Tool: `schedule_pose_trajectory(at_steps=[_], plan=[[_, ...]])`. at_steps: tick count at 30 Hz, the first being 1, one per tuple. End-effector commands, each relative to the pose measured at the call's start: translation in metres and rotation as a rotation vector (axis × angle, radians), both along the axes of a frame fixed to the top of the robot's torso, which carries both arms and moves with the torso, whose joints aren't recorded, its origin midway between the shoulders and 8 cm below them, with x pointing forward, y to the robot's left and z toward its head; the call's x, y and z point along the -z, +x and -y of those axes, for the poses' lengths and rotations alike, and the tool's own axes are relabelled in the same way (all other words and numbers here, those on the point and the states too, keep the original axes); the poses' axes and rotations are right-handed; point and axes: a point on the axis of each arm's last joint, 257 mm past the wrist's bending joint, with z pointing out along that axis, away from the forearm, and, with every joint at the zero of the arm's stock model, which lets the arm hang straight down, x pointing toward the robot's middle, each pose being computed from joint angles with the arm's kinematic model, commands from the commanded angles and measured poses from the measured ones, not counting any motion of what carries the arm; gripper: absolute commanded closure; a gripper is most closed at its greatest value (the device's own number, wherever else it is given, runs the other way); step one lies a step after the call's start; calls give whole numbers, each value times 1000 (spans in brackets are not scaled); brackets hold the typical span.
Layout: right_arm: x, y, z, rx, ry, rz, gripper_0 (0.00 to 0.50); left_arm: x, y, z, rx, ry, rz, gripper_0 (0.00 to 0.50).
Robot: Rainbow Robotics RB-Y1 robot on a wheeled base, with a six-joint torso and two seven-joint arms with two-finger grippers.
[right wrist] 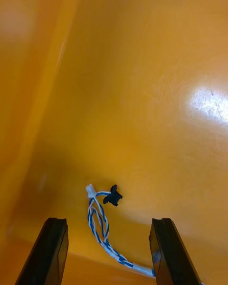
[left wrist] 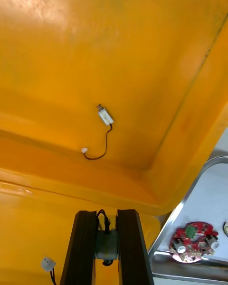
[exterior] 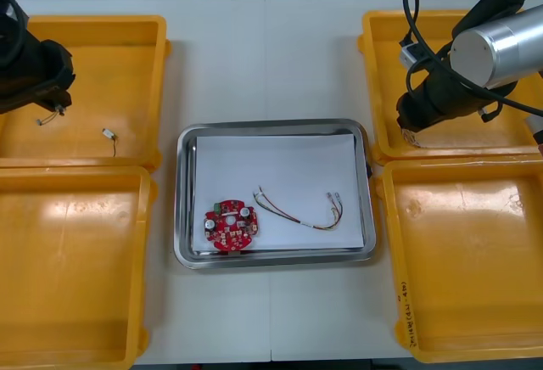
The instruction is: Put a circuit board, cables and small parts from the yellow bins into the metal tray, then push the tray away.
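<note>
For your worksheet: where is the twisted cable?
Right wrist view: the twisted cable lies in the far right yellow bin, between the right hand's open fingers.

The yellow bins (exterior: 68, 260) are glossy, smooth plastic. The metal tray (exterior: 181, 200) has a polished rim and matt white lining. The counter (exterior: 221, 73) is matt.

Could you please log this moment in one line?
left gripper shut on small metal part over far left bin | right gripper open around blue-white cable, far right bin | tray holds circuit board, red-yellow cable
</note>
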Motion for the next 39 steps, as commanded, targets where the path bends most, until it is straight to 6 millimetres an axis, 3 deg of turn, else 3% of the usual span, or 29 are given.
schedule_pose_trajectory(at_steps=[1,21,31,39], plan=[[-3,1,-13,17,47,8,0,-29,8,28,89,58,50,500],[24,-11,-12,95,129,-36,0,2,19,147,217,17,55,500],[36,-13,-13,96,148,-32,0,37,12,194,273,50,15,500],[46,-14,-13,98,161,-25,0,66,23,225,313,60,7,500]])
